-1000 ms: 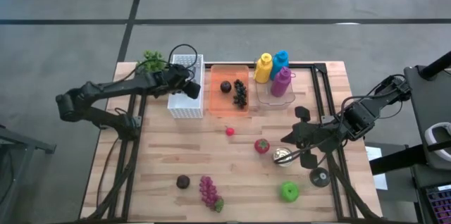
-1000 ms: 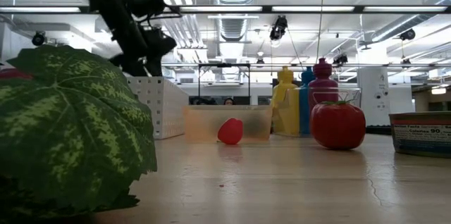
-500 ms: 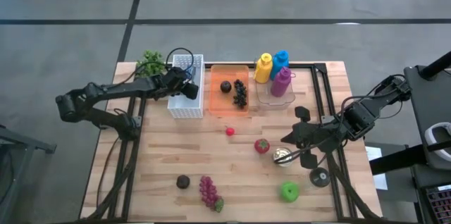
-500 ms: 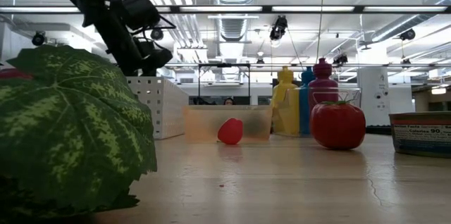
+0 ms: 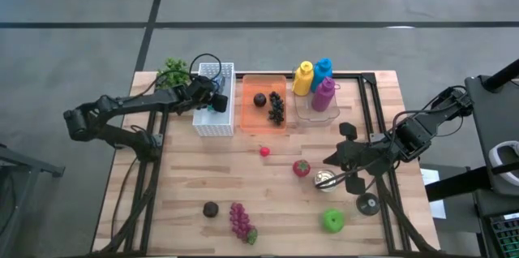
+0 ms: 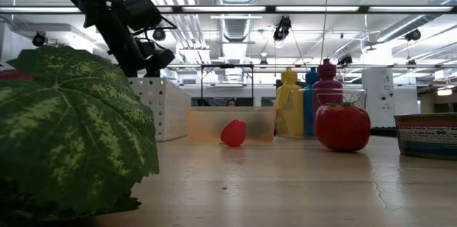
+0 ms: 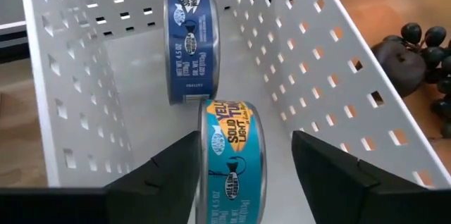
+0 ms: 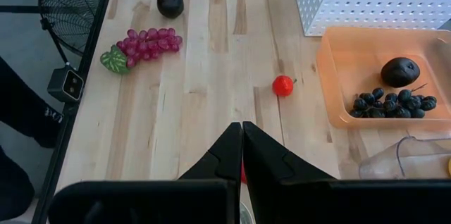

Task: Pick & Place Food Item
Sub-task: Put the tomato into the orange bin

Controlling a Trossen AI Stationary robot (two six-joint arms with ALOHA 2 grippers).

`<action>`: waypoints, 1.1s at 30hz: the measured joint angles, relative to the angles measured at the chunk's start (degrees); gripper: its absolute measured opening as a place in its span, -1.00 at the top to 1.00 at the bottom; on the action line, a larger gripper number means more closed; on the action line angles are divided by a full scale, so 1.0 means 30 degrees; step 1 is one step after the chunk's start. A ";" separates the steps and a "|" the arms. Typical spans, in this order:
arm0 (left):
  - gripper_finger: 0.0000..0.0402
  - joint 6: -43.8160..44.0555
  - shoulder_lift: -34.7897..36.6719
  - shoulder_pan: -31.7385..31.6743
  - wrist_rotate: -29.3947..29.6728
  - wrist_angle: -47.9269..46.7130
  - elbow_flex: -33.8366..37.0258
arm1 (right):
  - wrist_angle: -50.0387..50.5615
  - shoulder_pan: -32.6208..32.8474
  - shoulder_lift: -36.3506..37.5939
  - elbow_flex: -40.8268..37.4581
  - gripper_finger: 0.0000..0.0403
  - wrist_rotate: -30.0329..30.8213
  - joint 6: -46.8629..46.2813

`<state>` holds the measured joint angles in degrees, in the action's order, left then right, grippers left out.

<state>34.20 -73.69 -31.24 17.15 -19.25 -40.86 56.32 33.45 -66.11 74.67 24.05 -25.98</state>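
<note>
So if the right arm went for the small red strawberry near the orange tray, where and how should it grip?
Probably from straight above, jaws closing across the widest middle of the strawberry. It is small, rounded and lies alone on the bare table, clear of the orange tray and the tomato, so both sides are free. A level approach would likely scrape the wood.

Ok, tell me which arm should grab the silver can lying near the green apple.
Right. Its tool, shut, hovers right beside the silver can; the left tool is across the table inside the white basket over a tuna can.
</note>
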 joint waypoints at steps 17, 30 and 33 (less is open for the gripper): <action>-0.34 -0.3020 0.2345 -0.0066 0.0240 -0.1827 -0.1860 | 0.0004 0.0002 0.0001 0.0000 0.96 0.0000 0.0000; -0.30 -0.6154 0.6364 0.0110 -0.1378 -0.2818 -0.2550 | 0.0000 0.0000 0.0000 0.0000 0.96 0.0000 0.0000; -0.27 -0.6961 0.6972 0.0242 -0.1949 -0.2916 -0.2550 | 0.0002 0.0007 0.0002 0.0000 0.96 0.0000 0.0000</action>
<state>13.31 -52.77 -30.52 11.30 -28.00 -48.51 56.32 33.47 -66.10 74.67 24.05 -25.98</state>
